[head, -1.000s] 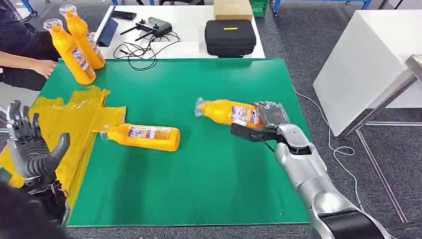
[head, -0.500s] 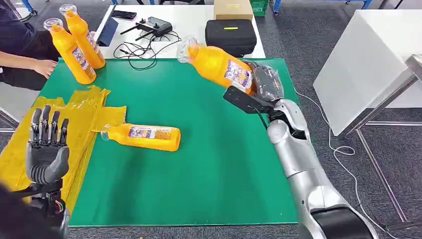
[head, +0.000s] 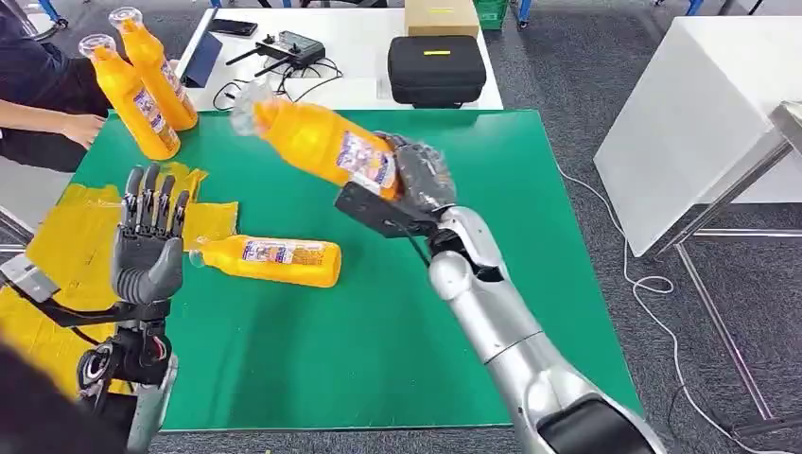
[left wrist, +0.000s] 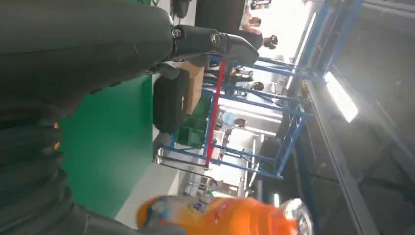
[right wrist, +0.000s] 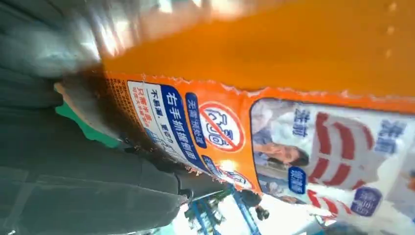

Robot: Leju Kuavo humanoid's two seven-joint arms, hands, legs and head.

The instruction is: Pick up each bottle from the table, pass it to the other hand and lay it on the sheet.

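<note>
An orange bottle (head: 317, 142) is gripped at its base by the fingers (head: 421, 170) of the right hand (head: 416, 180) and held tilted above the green desk (head: 426, 331), cap end away from them. The left hand (head: 148, 248) is raised, fingers (head: 151, 194) spread and holding nothing, just beside a second bottle (head: 270, 260) lying on the desk at the edge of the yellow sheet (head: 71, 236).

The raised bottle (head: 322, 142) is motion-blurred, its base hidden inside the right robot hand (head: 421, 178).
</note>
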